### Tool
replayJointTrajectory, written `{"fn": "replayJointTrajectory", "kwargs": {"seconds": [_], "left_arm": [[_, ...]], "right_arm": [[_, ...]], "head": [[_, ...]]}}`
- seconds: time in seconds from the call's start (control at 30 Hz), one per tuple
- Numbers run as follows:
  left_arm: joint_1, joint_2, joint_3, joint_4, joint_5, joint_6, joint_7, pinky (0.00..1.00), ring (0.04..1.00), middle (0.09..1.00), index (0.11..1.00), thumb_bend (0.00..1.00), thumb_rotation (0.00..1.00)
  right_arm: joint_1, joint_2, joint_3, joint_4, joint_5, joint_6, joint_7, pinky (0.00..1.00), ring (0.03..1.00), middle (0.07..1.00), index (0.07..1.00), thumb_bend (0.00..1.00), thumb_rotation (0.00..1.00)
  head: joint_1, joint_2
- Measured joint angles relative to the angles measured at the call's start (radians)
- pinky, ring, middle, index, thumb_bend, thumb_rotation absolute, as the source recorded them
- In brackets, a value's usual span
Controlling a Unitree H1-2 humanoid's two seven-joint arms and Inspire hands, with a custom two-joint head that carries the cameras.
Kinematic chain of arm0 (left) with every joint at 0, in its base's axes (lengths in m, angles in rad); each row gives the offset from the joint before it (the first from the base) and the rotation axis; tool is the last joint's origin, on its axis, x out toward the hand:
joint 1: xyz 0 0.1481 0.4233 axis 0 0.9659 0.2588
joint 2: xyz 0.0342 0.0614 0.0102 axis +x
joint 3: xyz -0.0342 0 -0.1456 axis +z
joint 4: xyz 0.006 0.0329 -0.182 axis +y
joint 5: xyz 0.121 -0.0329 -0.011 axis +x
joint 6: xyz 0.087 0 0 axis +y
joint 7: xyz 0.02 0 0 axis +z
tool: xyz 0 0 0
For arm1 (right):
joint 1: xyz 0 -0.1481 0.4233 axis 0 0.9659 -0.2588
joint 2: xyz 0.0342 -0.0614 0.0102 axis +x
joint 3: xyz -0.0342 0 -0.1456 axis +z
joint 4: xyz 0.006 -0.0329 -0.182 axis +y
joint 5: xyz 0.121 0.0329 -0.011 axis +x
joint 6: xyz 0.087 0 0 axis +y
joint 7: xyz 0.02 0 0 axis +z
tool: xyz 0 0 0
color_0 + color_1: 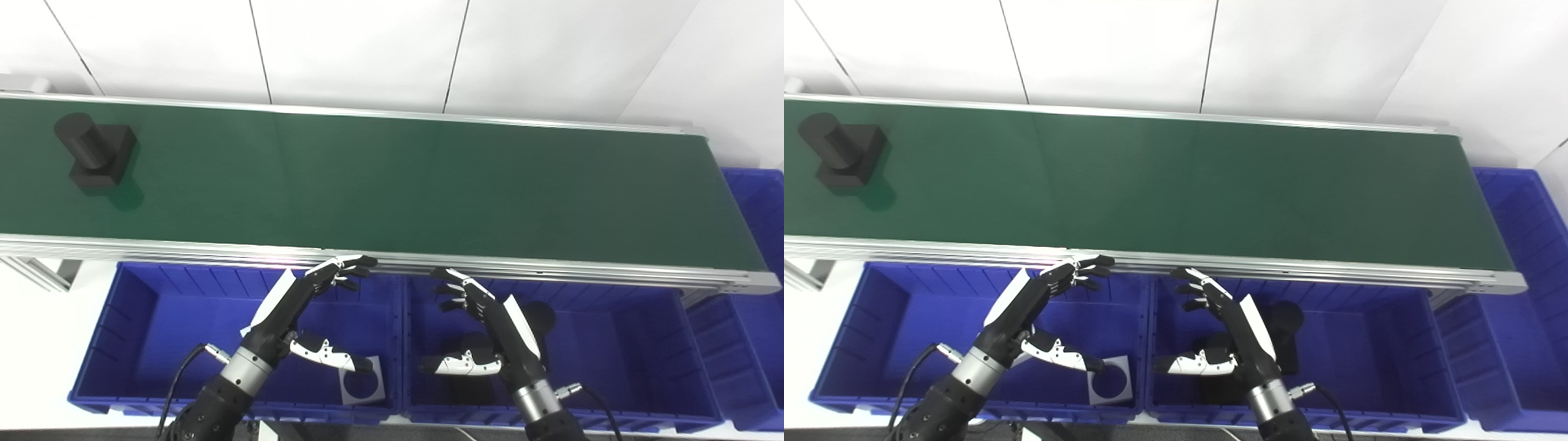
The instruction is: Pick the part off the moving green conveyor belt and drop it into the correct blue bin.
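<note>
Black part point(95, 150), a cylinder standing on a square block, sits on the green conveyor belt point(392, 184) at the upper left of the frame, well apart from both hands. Left hand point(303, 312) hovers over the lower-left blue bin point(122, 318), fingers spread, holding nothing. Right hand point(490, 324) hovers over the lower-centre blue bin point(643, 355), likewise released and empty. A grey square piece point(362, 381) with a round hole lies in the left bin; dark parts point(539, 315) lie in the centre bin, partly hidden behind the right hand.
</note>
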Motion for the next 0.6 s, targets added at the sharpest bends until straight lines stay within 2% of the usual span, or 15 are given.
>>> {"fn": "replayJointTrajectory", "kwargs": {"seconds": [0.6], "left_arm": [[0.001,0.001,-0.007,0.007,0.000,0.000,0.010,0.69,0.791,0.834,0.786,1.00,0.13]], "right_arm": [[-0.006,-0.006,0.015,0.032,0.006,-0.004,-0.031,0.66,0.785,0.879,0.808,1.00,0.31]], "head": [[0.000,-0.008]]}}
